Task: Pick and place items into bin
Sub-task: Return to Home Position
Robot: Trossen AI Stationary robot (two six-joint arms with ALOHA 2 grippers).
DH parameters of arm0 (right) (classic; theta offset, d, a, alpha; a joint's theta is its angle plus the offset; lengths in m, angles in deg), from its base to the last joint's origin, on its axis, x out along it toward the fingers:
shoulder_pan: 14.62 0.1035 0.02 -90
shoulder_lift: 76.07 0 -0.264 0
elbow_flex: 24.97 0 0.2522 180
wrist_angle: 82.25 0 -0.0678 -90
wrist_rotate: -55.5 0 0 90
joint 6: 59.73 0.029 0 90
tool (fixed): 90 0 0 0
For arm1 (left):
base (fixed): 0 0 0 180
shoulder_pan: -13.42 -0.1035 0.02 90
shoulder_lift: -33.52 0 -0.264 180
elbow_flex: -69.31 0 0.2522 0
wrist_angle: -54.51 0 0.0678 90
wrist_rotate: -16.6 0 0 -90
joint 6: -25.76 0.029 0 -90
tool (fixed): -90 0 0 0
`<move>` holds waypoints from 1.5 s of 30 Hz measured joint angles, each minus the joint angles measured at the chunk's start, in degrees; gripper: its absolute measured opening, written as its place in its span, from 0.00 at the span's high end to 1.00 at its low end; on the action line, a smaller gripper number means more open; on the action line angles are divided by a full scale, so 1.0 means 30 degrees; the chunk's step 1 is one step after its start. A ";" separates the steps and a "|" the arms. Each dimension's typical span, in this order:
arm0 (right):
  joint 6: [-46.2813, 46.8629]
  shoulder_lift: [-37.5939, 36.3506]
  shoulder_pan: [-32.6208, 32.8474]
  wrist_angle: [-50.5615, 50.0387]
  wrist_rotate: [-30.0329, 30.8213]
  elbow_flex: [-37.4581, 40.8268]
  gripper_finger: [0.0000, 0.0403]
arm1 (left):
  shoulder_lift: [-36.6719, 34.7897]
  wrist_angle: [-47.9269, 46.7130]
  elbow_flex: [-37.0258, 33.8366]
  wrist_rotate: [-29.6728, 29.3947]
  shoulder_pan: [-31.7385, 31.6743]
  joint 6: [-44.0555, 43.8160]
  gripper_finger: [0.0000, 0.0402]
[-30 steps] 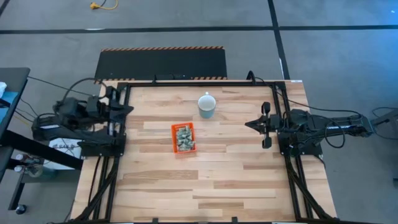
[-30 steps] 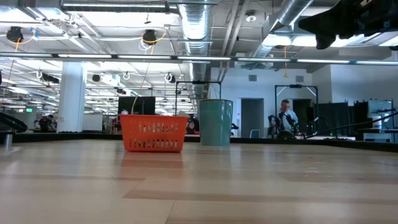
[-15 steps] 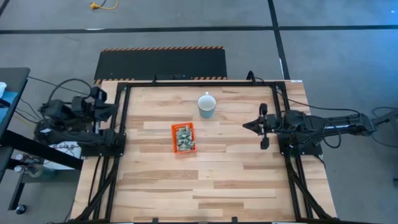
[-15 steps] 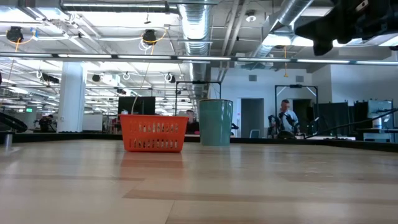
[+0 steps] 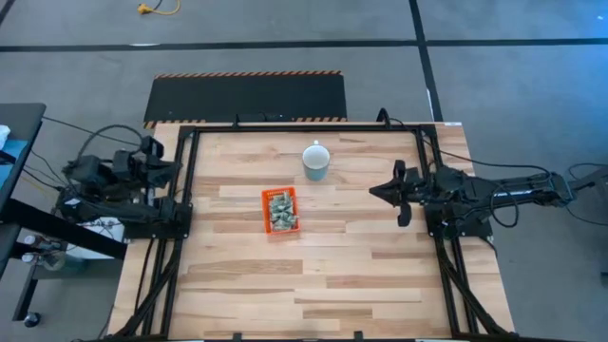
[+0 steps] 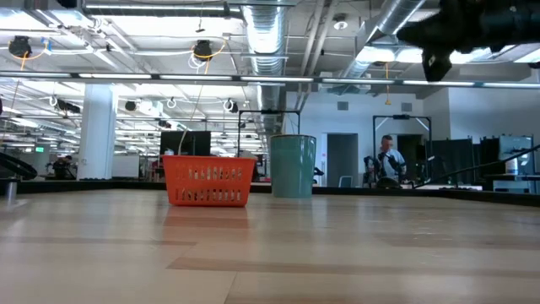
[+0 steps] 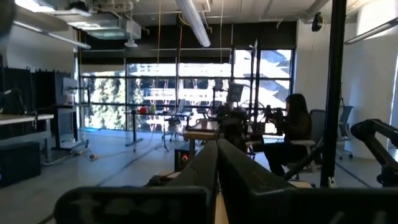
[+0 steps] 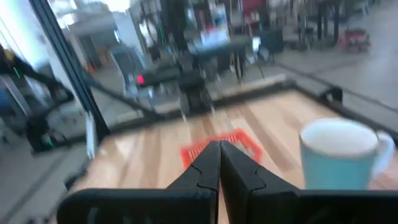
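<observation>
The small, shallow, bright orange plastic bin point(image 6: 209, 186) holds the tiny green-and-white wrapped items point(image 5: 281, 211); my left gripper point(image 7: 217, 147) and right gripper point(image 8: 219, 147), closed and empty by the worktop's side edges, I reckon just need homing.

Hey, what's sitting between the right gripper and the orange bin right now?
Between right gripper and bin only bare table shows in the high view; the mug stands off that line.

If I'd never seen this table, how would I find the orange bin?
Find the big wooden table. Near its middle, close to a pale blue mug but apart from it, sits the orange bin. It alone is bright orange, rectangular, and filled with tiny green-and-white packets.
</observation>
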 joint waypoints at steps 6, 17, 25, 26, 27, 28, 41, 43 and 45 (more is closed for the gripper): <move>0.1088 -0.0058 0.0021 0.3739 -0.0009 0.0000 1.00 | 0.0015 0.2694 -0.3013 0.0138 0.0000 -0.0323 1.00; -0.1429 -0.2702 0.0490 0.5455 0.0000 -0.0619 1.00 | 0.0000 0.7669 -0.7484 0.0299 0.0000 -0.1597 1.00; -0.2419 -0.5844 0.0915 0.5283 0.0034 0.0185 1.00 | 0.0000 0.9164 -0.9354 0.0991 0.0000 -0.2587 1.00; -0.2425 -0.6231 0.0915 0.5313 0.0030 0.0364 1.00 | 0.0000 0.9221 -0.9523 0.1003 0.0003 -0.2668 1.00; -0.2429 -0.6586 0.0915 0.5338 0.0029 0.0549 1.00 | 0.0000 0.9241 -0.9665 0.1006 0.0007 -0.2738 1.00; -0.2424 -0.6950 0.0915 0.5373 0.0029 0.0795 1.00 | 0.0007 0.9202 -0.9730 0.1006 0.0007 -0.2805 1.00; -0.2375 -0.9296 0.0864 0.5249 0.0087 0.2845 1.00 | 0.0008 0.8904 -0.9957 0.1169 0.0015 -0.3182 1.00; -0.2011 -0.9276 0.0897 0.5043 0.0067 0.2892 1.00 | 0.0008 0.8653 -0.9957 0.1163 0.0021 -0.3180 1.00; -0.1839 -0.9311 0.1028 0.5194 0.0084 0.2977 1.00 | 0.0008 0.8194 -0.9957 0.1133 0.0015 -0.3179 1.00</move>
